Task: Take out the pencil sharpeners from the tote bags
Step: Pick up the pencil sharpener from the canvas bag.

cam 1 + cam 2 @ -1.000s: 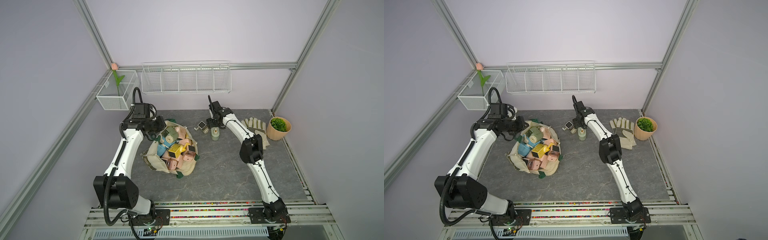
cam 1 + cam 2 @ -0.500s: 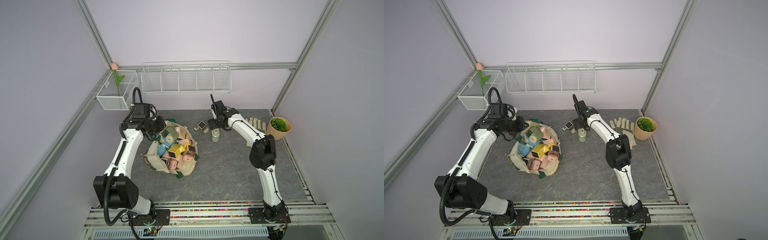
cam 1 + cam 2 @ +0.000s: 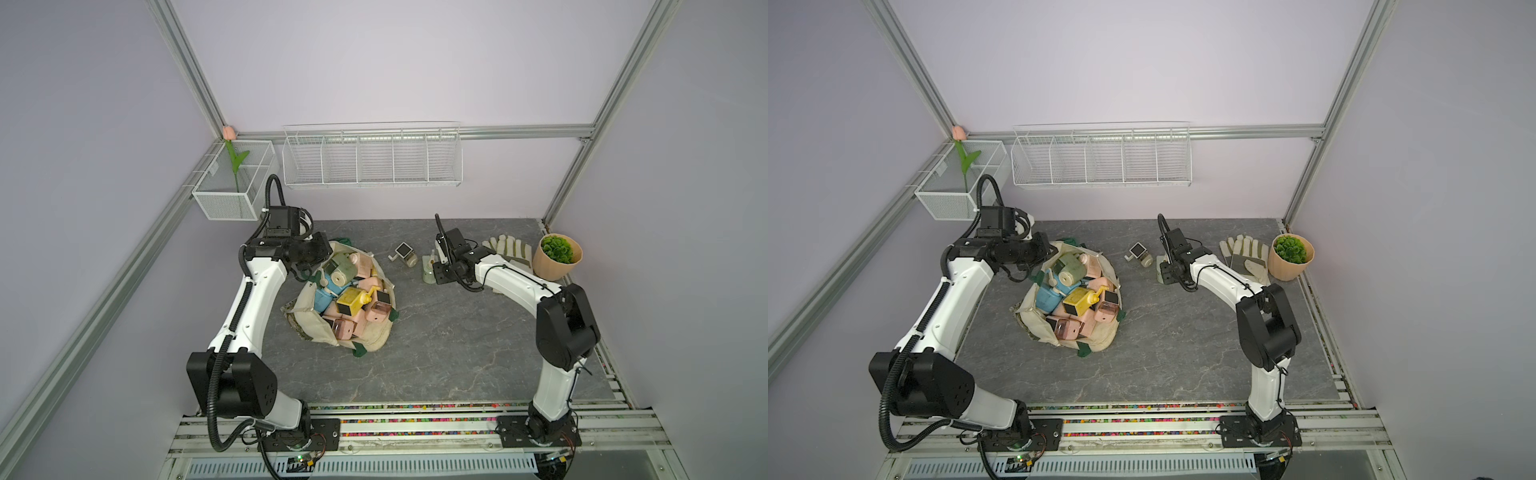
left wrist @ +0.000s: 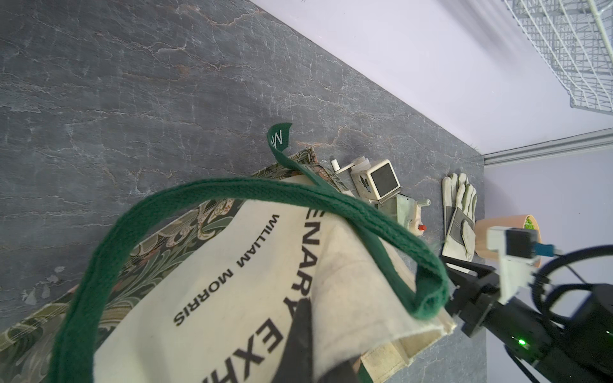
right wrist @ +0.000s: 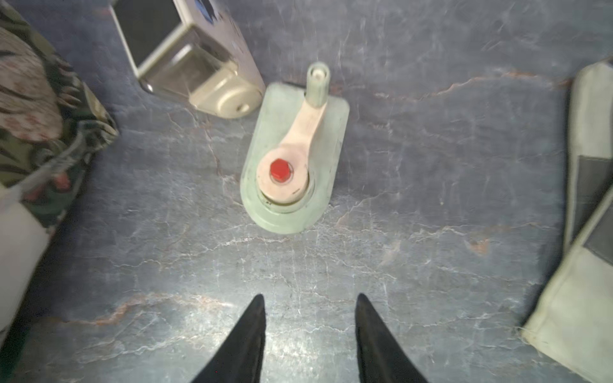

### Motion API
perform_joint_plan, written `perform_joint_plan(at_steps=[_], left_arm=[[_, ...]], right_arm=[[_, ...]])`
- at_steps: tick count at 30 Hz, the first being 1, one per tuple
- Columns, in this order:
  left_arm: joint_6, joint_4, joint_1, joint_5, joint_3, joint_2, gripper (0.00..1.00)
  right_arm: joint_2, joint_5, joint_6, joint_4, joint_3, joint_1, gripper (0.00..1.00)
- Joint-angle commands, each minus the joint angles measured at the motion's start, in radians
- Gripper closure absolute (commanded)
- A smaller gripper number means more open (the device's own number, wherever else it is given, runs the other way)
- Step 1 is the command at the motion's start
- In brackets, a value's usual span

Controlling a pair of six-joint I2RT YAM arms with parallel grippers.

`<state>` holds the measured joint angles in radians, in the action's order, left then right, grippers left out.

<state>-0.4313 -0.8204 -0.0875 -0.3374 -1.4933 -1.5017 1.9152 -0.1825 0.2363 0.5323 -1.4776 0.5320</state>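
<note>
Lilac walls, grey marbled tabletop. A cream canvas tote bag, green-handled, gapes upward, full of pastel plastic pencil sharpeners; the left gripper pinches its rim. The right gripper, parted and empty, faces a pale green sharpener lying crank-up.

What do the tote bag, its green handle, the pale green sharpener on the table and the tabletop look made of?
Tote bag: cream woven cloth, likely canvas, matte; it creases and folds.
Handle: thick green webbing, visible weave.
Pale green sharpener: moulded plastic, smooth, faint sheen, rounded edges.
Tabletop: dark grey stone look with pale veins; possibly a printed surface.
</note>
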Motion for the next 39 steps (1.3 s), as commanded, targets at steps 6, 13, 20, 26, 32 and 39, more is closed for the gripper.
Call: perform_joint_plan(at_steps=[6,13,20,26,32,39], left_arm=[[0.008,-0.003,0.006,0.012,0.009,0.042,1.00],[0.008,0.000,0.006,0.013,0.013,0.047,1.00],[0.008,0.000,0.006,0.014,0.017,0.047,1.00],[0.008,0.000,0.006,0.016,0.014,0.046,1.00],[0.008,0.000,0.006,0.021,0.018,0.046,1.00],[0.009,-0.001,0.006,0.017,0.015,0.046,1.00]], right_arm=[[0.164,0.016,0.009,-0.055,-0.097,0.003,0.61],[0.297,-0.024,0.000,-0.041,-0.267,-0.006,0.64],[0.282,-0.004,-0.033,-0.051,-0.280,0.000,0.62],[-0.021,0.005,-0.034,-0.174,-0.018,0.063,0.48],[-0.257,0.092,-0.140,-0.261,0.145,0.196,0.34],[-0.304,0.144,-0.456,-0.346,0.222,0.361,0.28]])
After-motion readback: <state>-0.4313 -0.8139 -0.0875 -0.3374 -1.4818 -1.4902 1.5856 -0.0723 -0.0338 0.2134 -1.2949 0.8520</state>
